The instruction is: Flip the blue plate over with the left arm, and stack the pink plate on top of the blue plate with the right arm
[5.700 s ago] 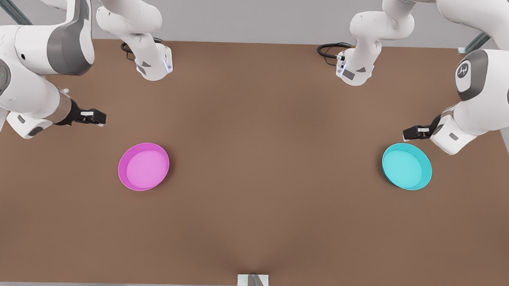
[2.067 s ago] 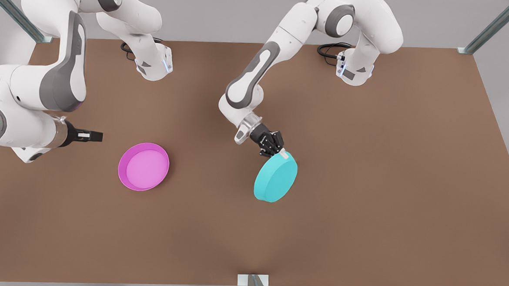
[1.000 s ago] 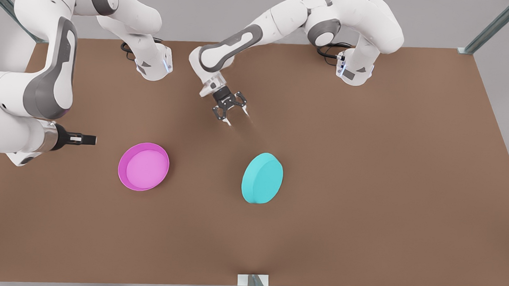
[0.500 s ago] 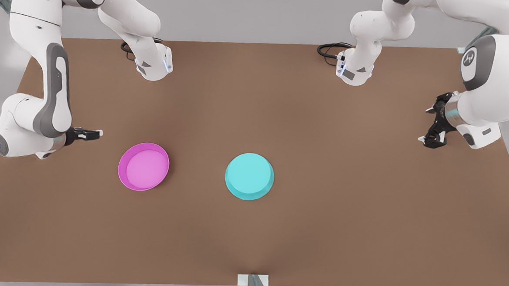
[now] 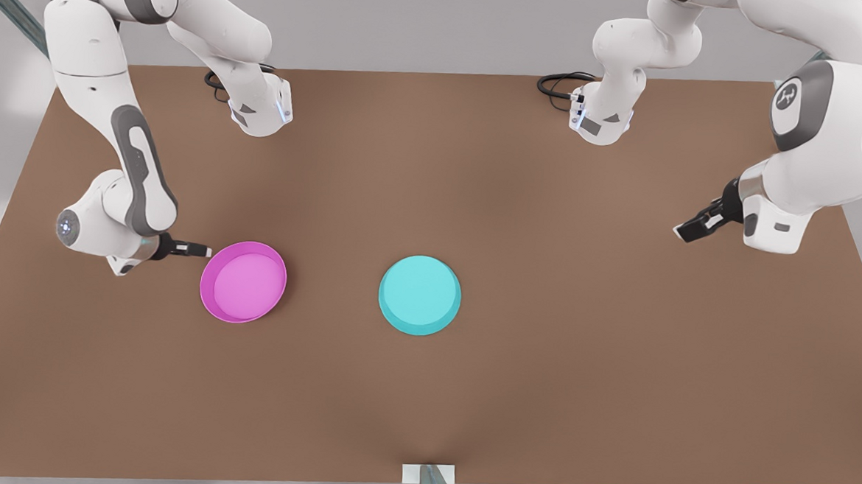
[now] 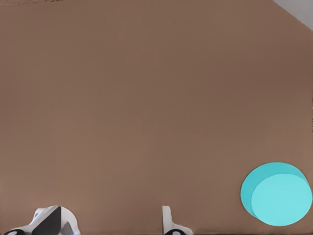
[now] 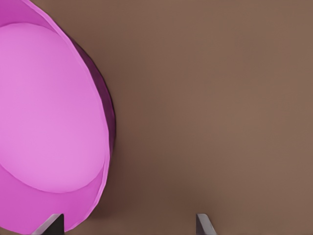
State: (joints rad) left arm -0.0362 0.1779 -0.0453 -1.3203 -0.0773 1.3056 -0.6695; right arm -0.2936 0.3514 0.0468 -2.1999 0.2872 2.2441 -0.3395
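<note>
With the blue plate (image 5: 420, 295) upside down mid-table and the spread left gripper (image 5: 692, 228) waiting near the edge, the spread right gripper (image 5: 196, 249) beside the pink plate (image 5: 244, 282) risks shoving it

Plates: two, one blue plate (image 5: 420, 295) and one pink plate (image 5: 244, 282)
Robot arms: two, the left arm (image 5: 820, 137) and the right arm (image 5: 121, 174)
Grippers: two, the left gripper (image 5: 686, 230) and the right gripper (image 5: 198, 250)
Tables: one brown table (image 5: 543, 351)
</note>
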